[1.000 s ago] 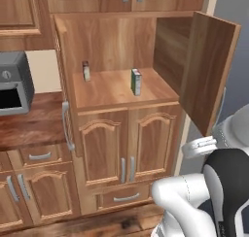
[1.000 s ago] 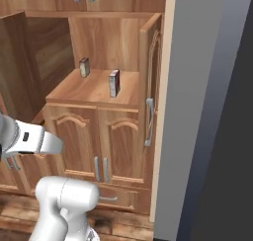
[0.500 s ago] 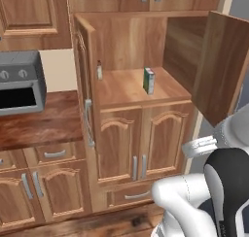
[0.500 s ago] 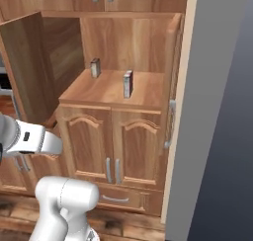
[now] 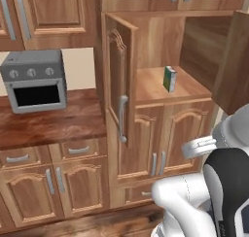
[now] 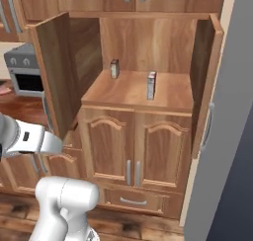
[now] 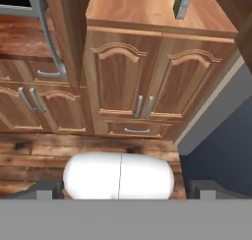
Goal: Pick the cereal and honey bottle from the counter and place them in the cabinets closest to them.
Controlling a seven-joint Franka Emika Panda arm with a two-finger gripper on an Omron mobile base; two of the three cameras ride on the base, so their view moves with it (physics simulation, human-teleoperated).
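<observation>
The fingers (image 7: 48, 189) are spread wide at the bottom of the hand view, with nothing between them. One cereal (image 6: 151, 85) stands upright on the shelf (image 6: 128, 93) of the open cabinets (image 6: 148, 35), near its front edge and right of the middle. One small brownish box (image 6: 114, 68) stands further back on the left, well apart from it. Two cabinet doors hang open, the left door (image 6: 55, 82) and the right door (image 6: 205, 82), and two shut lower doors (image 6: 109, 146) sit beneath the shelf. The right base view shows both boxes; in the left base view the left door covers the brownish one, but that view shows one grey oven (image 5: 35, 80) on the worktop (image 5: 48, 126) to the left. In the hand view the cereal sits at the top edge, far from the fingers and well apart from them, nearer the right one
</observation>
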